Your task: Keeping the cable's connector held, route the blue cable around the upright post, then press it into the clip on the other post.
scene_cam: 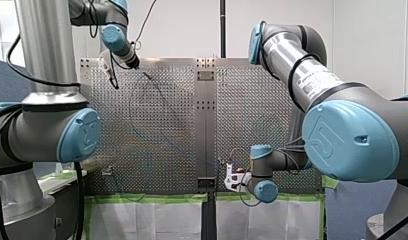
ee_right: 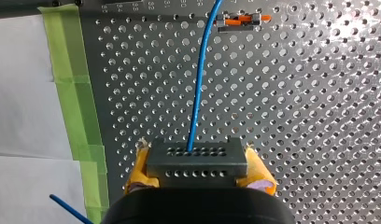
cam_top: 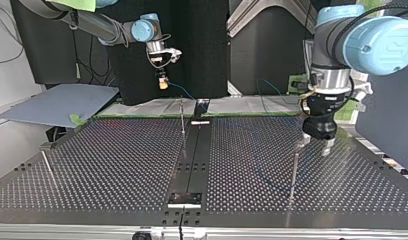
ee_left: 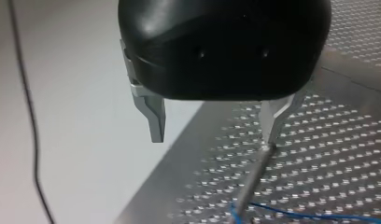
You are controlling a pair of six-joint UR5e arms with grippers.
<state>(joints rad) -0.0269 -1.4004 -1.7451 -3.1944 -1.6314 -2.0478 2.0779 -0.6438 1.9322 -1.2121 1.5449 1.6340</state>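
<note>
My right gripper (ee_right: 198, 173) is shut, its yellow pads (ee_right: 259, 176) clamping a dark grey connector block (ee_right: 197, 158). The blue cable (ee_right: 198, 93) leaves the block and runs ahead past an orange-and-grey clip (ee_right: 240, 20) on the perforated plate. In the top view this gripper (cam_top: 163, 83) hangs above the far table edge. My left gripper (ee_left: 213, 139) is open, with nothing between its metal fingers (ee_left: 153, 122). One fingertip touches the tip of a thin upright post (ee_left: 254, 177); blue cable (ee_left: 300, 215) lies at the post's foot. In the top view this gripper (cam_top: 316, 144) stands over the post (cam_top: 293, 172).
Another thin post (cam_top: 182, 117) rises near the table's middle strip, and a third (cam_top: 48, 169) leans at the top view's left. Green tape (ee_right: 79, 116) lines the plate's edge over white sheeting. A grey board (cam_top: 57, 102) lies beyond the table's far left corner.
</note>
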